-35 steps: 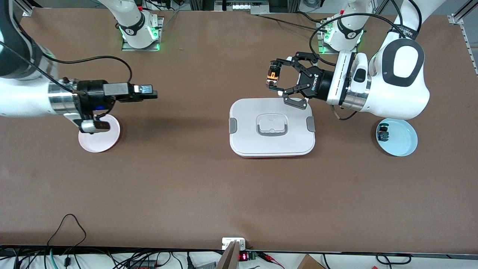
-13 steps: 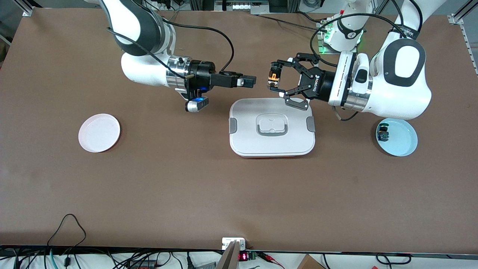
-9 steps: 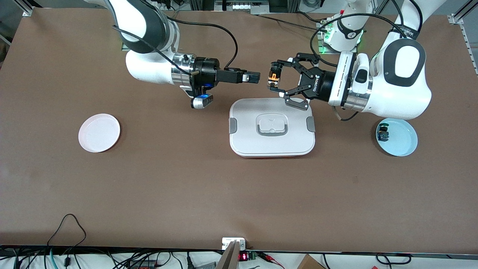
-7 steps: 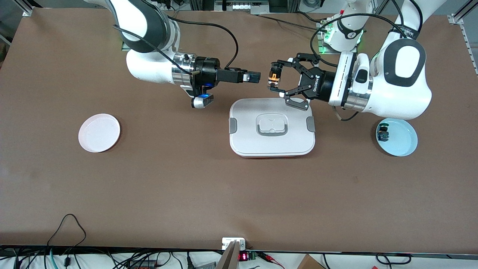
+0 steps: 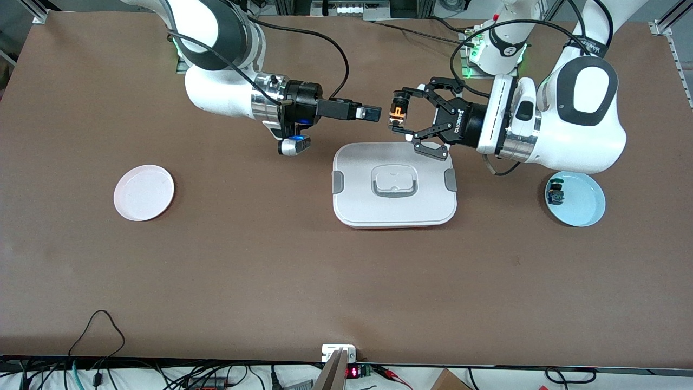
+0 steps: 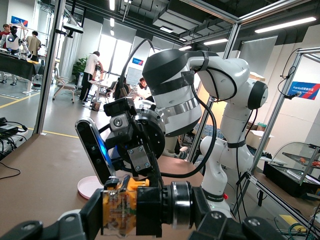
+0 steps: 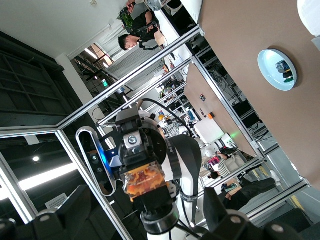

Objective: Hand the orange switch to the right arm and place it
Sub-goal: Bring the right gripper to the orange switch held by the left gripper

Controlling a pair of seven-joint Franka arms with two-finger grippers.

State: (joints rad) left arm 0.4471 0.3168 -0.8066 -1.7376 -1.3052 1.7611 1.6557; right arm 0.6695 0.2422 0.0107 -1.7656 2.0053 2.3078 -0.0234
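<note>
- The left gripper [image 5: 398,115], a wide black linkage claw, sits in the upper middle of the front frame, in the air over the bare table just above the white lidded container [image 5: 394,184]; its jaws are clamped on the orange switch [image 5: 398,112].
- The orange switch also shows low in the left wrist frame [image 6: 122,207], held crosswise between the claw's fingers, its black round cap beside the orange body.
- The right gripper [image 5: 373,114], slim and black, points straight at the switch from the frame's left side and stops just short of it; its jaws stand apart and hold nothing.
- In the right wrist frame the switch [image 7: 145,182] appears at centre, between that gripper's dark fingertips [image 7: 82,207].
- A pink plate [image 5: 144,193] lies at the left of the front frame, toward the right arm's end of the table.
- A light blue plate [image 5: 584,208] lies at the right, holding a small dark part with blue and green [image 5: 555,194].
</note>
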